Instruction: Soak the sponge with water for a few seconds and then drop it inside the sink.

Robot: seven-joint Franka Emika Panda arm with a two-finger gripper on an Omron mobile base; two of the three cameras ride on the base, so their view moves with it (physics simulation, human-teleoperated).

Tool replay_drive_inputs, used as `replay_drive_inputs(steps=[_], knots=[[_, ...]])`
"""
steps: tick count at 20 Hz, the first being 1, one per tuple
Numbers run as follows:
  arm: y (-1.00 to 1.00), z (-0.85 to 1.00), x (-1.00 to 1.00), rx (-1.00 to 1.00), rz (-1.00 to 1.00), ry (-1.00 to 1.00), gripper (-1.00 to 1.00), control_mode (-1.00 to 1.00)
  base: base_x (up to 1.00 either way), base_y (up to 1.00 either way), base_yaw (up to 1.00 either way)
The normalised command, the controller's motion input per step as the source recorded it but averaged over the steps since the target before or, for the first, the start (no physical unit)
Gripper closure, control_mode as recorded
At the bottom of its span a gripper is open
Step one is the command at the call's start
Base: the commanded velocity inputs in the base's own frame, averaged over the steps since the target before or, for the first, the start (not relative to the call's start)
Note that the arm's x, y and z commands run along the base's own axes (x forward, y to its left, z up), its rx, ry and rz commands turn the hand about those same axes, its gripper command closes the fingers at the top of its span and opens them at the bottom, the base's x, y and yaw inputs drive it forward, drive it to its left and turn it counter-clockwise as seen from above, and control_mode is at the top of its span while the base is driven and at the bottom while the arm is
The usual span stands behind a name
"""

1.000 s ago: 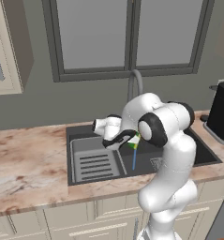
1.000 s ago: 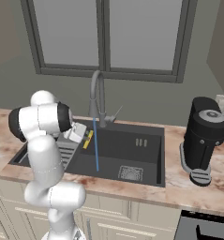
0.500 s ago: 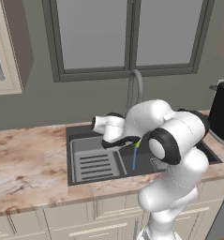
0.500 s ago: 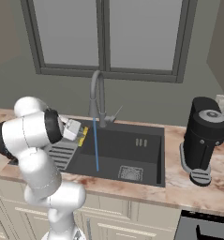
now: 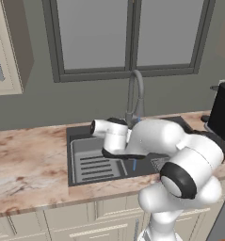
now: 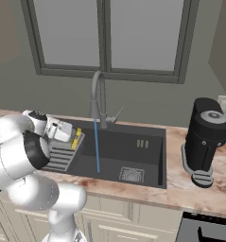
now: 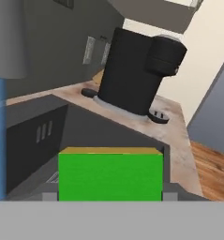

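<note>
Our end effector (image 6: 73,137) is clamped on the sponge (image 7: 109,176), held over the sink (image 6: 133,146) just beside the water (image 6: 96,146). We judge it light, soft, squashy; gripping its short sides suits.

Home kitchen: sink (image 6: 152,142), marble counter (image 5: 29,160), coffee machine (image 6: 204,137).

A glossy white arm (image 5: 180,146) of rounded, bulbous segments is seen, joined by dark grey to black bands at the joints. A white wrist section (image 6: 57,128) with a dark ring is shown.
</note>
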Motion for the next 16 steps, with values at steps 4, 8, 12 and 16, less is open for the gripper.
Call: replay_drive_inputs(steps=[4,8,12,16], knots=[[-0.07,0.60,-0.23,0.06,0.23,0.07,1.00,-1.00,0.00,0.00,0.00],[0.00,0.62,-0.36,0.08,0.23,0.06,1.00,-1.00,0.00,0.00,0.00],[0.00,0.30,-0.32,0.09,0.21,0.16,1.00,-1.00,0.00,0.00,0.00],[0.00,0.02,-0.02,0.03,0.09,0.25,1.00,-1.00,0.00,0.00,0.00]])
